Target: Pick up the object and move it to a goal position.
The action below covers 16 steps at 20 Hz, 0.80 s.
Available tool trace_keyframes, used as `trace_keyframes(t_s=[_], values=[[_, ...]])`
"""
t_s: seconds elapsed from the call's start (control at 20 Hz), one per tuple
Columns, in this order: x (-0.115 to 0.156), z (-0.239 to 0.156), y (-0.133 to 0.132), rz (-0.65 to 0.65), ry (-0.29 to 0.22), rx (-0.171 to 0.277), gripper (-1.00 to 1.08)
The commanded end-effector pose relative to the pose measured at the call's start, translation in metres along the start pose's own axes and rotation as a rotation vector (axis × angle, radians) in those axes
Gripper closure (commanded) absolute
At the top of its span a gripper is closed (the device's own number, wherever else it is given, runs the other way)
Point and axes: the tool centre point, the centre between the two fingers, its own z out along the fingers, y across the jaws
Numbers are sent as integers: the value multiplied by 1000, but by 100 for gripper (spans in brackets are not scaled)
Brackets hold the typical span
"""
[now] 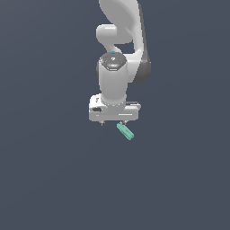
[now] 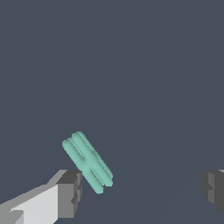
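The step in hand looks like the approach before the grasp: the gripper [image 1: 113, 122] hangs over the dark surface [image 1: 45, 179] with its jaws spread wide and holding nothing. In the wrist view the teal-green bar [image 2: 87, 162] lies just beside one finger [image 2: 70, 192], well apart from the other finger [image 2: 213, 189], so it is off-centre in the gap. I judge the next move calls for shifting sideways to centre the bar, turning to square the jaws across its narrow width, then descending and closing. In the exterior view the bar [image 1: 125, 130] sits just below the hand, toward the exterior view's right, lying at a slant. It is small, elongated, with ridged long sides.
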Motion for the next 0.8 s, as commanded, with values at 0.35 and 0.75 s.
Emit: trace_keyframes(t_s=[0.35, 0.75], values=[[-1, 3, 9, 2, -15, 12, -92], [-2, 5, 9, -5, -17, 14, -92]])
